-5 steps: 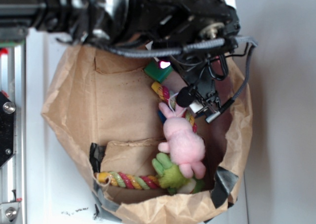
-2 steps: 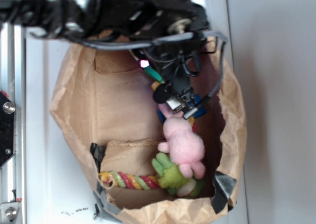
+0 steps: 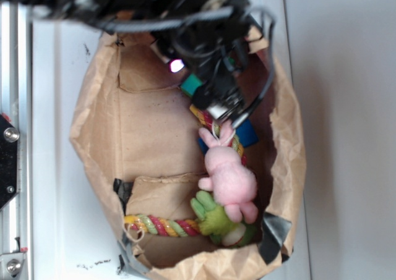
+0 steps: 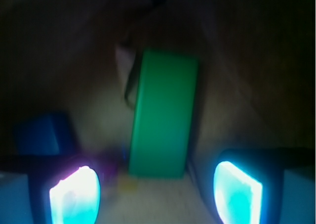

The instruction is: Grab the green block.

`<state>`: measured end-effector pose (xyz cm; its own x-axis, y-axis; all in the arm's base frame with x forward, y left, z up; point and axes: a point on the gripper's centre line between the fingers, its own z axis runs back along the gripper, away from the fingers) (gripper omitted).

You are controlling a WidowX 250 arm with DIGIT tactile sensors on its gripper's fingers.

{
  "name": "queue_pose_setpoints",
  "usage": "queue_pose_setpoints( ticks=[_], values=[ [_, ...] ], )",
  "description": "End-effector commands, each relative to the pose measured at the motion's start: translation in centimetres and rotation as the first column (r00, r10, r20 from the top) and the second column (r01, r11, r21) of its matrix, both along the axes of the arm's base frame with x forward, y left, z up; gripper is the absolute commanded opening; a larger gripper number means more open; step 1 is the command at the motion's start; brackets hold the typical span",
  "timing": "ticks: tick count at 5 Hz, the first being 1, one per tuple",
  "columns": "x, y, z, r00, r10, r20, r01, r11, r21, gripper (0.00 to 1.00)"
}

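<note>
2 glowing fingertips (image 4: 75,194) spread apart: hand (image 4: 155,192) released, nothing held. Green block (image 4: 162,114) lies just ahead, centred betw. them. Risk: blue block (image 4: 42,134), ahead-left, or paper bag (image 3: 99,150) wall snags 1 finger during closure.

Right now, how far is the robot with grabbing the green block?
Done: the arm is inside the paper bag, and the green block stands ahead, between the two glowing fingers. In hand: lining up the open gripper. Left: moving forward, closing on the block and lifting it.
</note>
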<state>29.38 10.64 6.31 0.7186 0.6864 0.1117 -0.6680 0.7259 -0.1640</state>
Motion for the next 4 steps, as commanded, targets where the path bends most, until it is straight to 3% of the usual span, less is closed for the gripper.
queue_pose_setpoints(
  ticks=[1,4],
  values=[
    [0.6,4.7,1.4,0.984,0.175,0.029,-0.175,0.985,0.004,1.0],
    [2.1,3.8,-0.6,0.99,0.138,-0.016,-0.137,0.99,0.04,1.0]
  ],
)
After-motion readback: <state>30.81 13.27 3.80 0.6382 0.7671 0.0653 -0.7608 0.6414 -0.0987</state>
